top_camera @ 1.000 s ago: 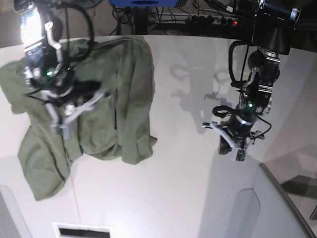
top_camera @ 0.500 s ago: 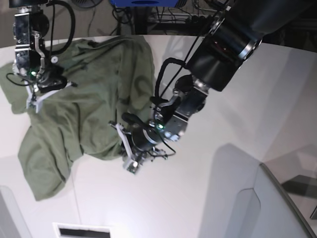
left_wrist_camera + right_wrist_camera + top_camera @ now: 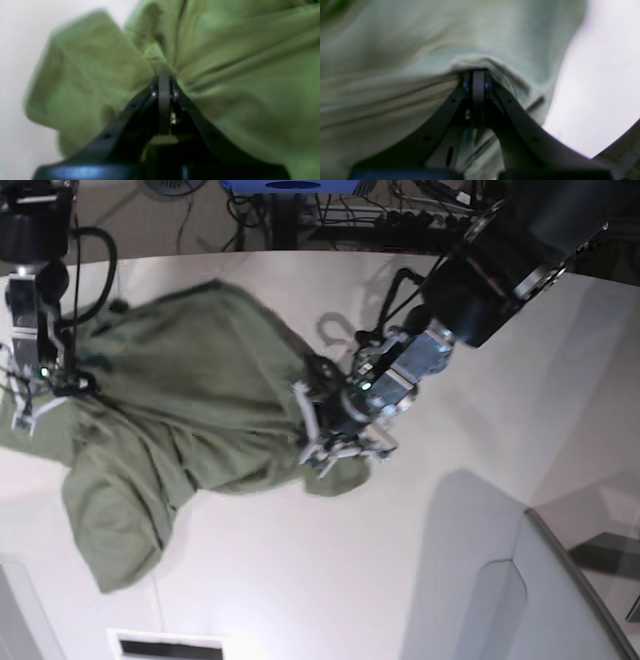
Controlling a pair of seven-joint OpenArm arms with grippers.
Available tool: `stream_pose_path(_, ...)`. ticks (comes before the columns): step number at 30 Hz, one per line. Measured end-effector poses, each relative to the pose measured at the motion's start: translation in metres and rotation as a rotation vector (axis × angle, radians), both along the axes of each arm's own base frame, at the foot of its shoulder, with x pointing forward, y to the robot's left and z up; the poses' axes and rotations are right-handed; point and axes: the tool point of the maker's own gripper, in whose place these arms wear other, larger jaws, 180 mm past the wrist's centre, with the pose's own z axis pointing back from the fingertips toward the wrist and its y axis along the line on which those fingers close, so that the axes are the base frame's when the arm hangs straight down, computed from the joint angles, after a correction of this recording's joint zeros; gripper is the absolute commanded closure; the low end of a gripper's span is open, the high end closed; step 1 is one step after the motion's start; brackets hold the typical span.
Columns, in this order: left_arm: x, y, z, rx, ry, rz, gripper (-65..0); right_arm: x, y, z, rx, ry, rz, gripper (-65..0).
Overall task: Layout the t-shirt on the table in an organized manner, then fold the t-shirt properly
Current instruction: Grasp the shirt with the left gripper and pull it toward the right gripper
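On the table (image 3: 470,360), towards the base view's left half, the shirt (image 3: 190,400) lies bunched and only partly spread, with a loose lobe hanging down towards the near edge. I have both grippers clenched on it: the left gripper (image 3: 163,82) has its jaws pinched together on a gather of cloth near a seam, folds fanning out from the pinch, and the right gripper (image 3: 475,75) bites a rolled hem at the shirt's edge, bare table showing just beside it.

My worry is the grip itself. I judge each pinch may hold more than one layer, so pulling the arms apart could drag the shirt as a lump instead of opening it. A thin bite on the hem could also slip free under tension, and the hanging lobe may fold under itself if I sweep too low.

The cloth is soft, matte olive cotton, wrinkling in long creases; it looks paler and greyer in the right wrist view. The tabletop is smooth, white and slightly glossy, so I expect the shirt to slide easily. The fingers are dark, slim and tapering.
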Motion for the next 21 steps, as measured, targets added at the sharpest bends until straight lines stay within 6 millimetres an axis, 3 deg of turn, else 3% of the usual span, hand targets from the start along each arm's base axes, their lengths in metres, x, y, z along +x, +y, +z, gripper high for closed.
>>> stream_pose_path(2,-0.016,0.018,0.000,0.004,0.005,0.001,0.0,0.010,-0.007,-0.001,-0.039,0.026,0.019,0.0)
stream_pose_path(5,-0.041,0.022,0.000,0.040,0.076,-0.011,0.0,0.028,-0.008,0.001,-0.064,0.070,0.038,0.0)
stream_pose_path(12,-0.120,-0.036,0.010,-0.037,0.217,-0.133,0.0,0.087,0.009,0.011,-0.065,0.064,0.123,0.0)
stream_pose_path(15,-0.113,-0.070,0.040,-0.113,0.163,-0.153,0.0,0.113,0.020,0.019,-0.060,0.013,0.194,0.0)
stream_pose_path(18,-0.098,-0.101,0.082,-0.211,0.073,-0.189,0.0,0.125,0.008,0.034,-0.096,-0.029,0.202,0.0)
stream_pose_path(21,-0.088,-0.102,0.109,-0.227,0.015,-0.205,0.0,0.142,-0.004,0.064,-0.127,-0.095,0.208,0.0)
